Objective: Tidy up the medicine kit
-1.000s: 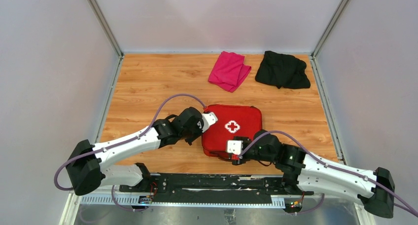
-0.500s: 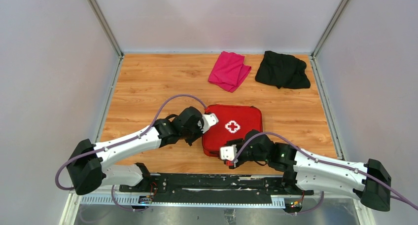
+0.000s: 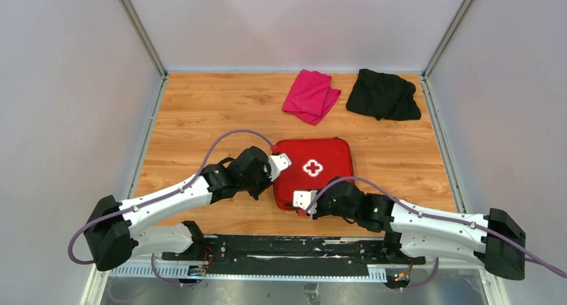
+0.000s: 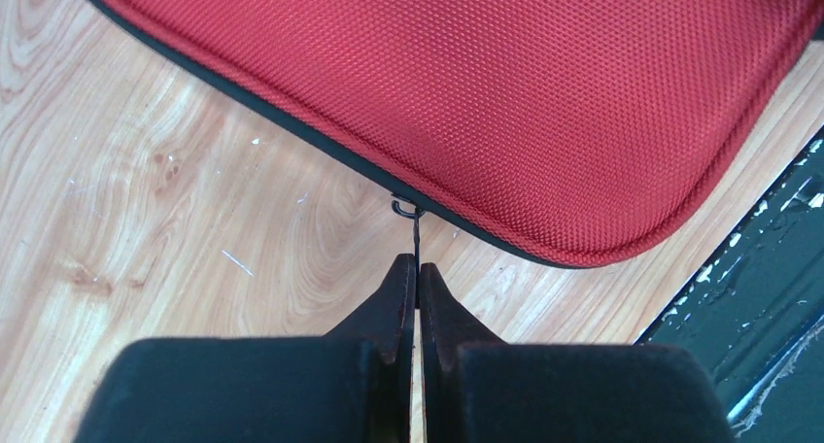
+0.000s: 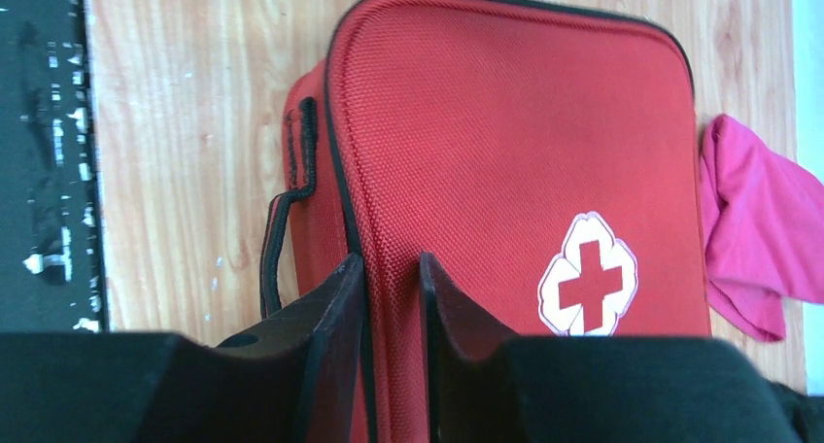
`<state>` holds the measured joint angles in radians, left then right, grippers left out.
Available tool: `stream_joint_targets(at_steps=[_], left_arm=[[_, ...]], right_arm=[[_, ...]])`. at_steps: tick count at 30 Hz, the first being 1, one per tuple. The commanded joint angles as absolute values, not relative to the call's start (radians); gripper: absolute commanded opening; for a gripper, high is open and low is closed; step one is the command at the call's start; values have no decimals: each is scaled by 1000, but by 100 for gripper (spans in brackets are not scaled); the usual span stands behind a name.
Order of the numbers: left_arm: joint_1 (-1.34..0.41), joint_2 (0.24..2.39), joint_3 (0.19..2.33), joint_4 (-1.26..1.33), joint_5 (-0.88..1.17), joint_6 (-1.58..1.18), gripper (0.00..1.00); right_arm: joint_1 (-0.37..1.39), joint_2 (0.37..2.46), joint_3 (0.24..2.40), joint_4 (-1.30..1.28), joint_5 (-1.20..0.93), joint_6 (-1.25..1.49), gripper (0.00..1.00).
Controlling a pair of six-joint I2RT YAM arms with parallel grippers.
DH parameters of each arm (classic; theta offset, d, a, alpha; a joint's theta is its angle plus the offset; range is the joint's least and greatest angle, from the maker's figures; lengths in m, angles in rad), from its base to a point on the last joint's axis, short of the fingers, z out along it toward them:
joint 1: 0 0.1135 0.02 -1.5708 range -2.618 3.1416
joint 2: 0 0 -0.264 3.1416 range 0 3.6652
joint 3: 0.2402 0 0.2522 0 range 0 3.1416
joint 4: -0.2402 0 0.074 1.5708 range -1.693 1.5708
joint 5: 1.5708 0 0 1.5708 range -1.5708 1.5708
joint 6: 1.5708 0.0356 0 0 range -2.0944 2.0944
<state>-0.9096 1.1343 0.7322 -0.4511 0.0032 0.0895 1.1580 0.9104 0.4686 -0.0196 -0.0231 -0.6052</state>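
Note:
The red medicine kit (image 3: pixel 327 159) lies shut on the wooden table, white cross up. My left gripper (image 3: pixel 283 162) sits at its left edge. In the left wrist view that gripper (image 4: pixel 416 268) is shut on the thin metal zipper pull (image 4: pixel 416 234), which hooks onto the kit's (image 4: pixel 505 84) black zip seam. My right gripper (image 3: pixel 299 201) is at the kit's near left corner. In the right wrist view its jaws (image 5: pixel 391 263) pinch the raised red rim of the kit (image 5: pixel 505 132), just beside the black handle (image 5: pixel 282 220).
A folded pink cloth (image 3: pixel 311 95) and a crumpled black cloth (image 3: pixel 383 94) lie at the back of the table. The black base rail (image 3: pixel 287 246) runs along the near edge. Metal frame posts rise at the back corners.
My right gripper has slid left along the kit's near edge and its jaws have narrowed onto the rim. The kit and the left gripper have shifted slightly left.

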Motion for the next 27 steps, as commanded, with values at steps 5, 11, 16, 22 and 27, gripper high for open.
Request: stream_joint_targets(at_steps=[5, 11, 16, 22, 27], left_arm=[[-920, 1101, 720, -450, 165, 5, 0], [-981, 1094, 720, -457, 150, -41, 0], [-1015, 1097, 723, -456, 148, -69, 0], [-1074, 1098, 713, -420, 141, -122, 0], [-1122, 1086, 685, -338, 119, -202, 0]], right_arm=[[1157, 973, 492, 44, 209, -476, 26], [1155, 1008, 507, 61, 225, -436, 24], [1144, 1026, 515, 68, 243, -411, 22], [1121, 1040, 523, 93, 248, -362, 21], [1117, 1058, 518, 126, 236, -321, 21]])
